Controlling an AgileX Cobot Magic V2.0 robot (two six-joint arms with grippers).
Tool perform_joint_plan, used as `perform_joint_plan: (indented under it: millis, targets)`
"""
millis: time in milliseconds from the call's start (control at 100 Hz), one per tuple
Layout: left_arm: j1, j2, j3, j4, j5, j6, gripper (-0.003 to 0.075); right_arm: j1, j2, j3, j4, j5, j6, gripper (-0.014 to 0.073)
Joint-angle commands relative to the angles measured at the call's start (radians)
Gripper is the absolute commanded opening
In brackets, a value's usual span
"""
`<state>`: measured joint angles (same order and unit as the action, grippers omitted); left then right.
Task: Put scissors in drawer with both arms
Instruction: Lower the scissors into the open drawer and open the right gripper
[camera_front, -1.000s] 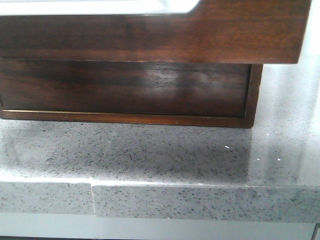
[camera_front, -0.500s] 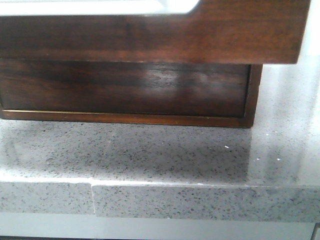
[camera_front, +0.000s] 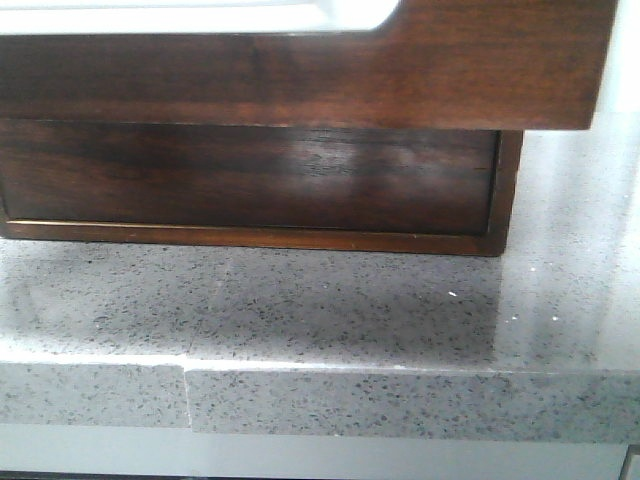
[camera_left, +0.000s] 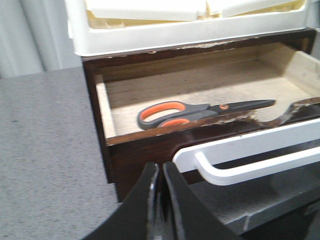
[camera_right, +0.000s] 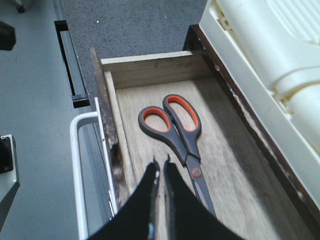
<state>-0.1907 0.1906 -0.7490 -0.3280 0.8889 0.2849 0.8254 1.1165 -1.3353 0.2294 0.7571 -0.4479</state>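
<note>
Scissors (camera_right: 177, 132) lie flat on the floor of the open drawer (camera_left: 165, 145), handles toward its left end wall, blades pointing along its length. Placement step looks done; the step in hand is closing.

My left gripper (camera_left: 161, 175): fingers pressed nearly together, holding nothing, poised just outside the drawer front and beside the white handle (camera_left: 250, 160) mounted on that front. Not touching the handle, as far as I can tell.

My right gripper (camera_right: 161, 172): fingers likewise narrow and empty, above the drawer interior, well away from the scissors.

Front view shows only the drawer front (camera_front: 300, 70) jutting out over the cabinet (camera_front: 250, 180) and the speckled grey counter (camera_front: 300, 320); neither arm is in that view.

Judgement on the next move: the right gripper must clear the drawer opening before anything pushes, or it will be caught between the front and the cream plastic box (camera_right: 260, 60) sitting on top of the cabinet. Then push squarely on the drawer front or handle, straight toward the cabinet; an off-centre push may skew the drawer. The scissors lie low, so they should pass under the cabinet top.
</note>
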Motion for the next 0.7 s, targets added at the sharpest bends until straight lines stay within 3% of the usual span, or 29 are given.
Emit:
perform_joint_plan:
  millis: [0,160,280,530,690]
  targets:
    - [-0.005,0.002,-0.031,0.022,-0.080,-0.003,-0.0020,-0.001,-0.156,0.107,0.003,-0.151,0.002,-0.0044]
    - [-0.005,-0.003,-0.012,0.019,-0.079,-0.003,-0.0020,-0.001,-0.461,0.429,-0.013,-0.426,0.005,-0.0044]
    - [-0.005,-0.003,0.022,-0.002,-0.083,-0.003,-0.0020,-0.003,-0.645,0.628,-0.013,-0.544,0.006,-0.0044]
    - [-0.005,-0.003,0.061,-0.013,-0.133,-0.003,-0.0020,-0.089,-0.777,0.743,-0.015,-0.582,0.038,-0.0045]
    - [-0.005,-0.003,0.067,-0.013,-0.131,-0.003,-0.0020,-0.113,-0.844,0.748,-0.023,-0.484,0.038,-0.0045]
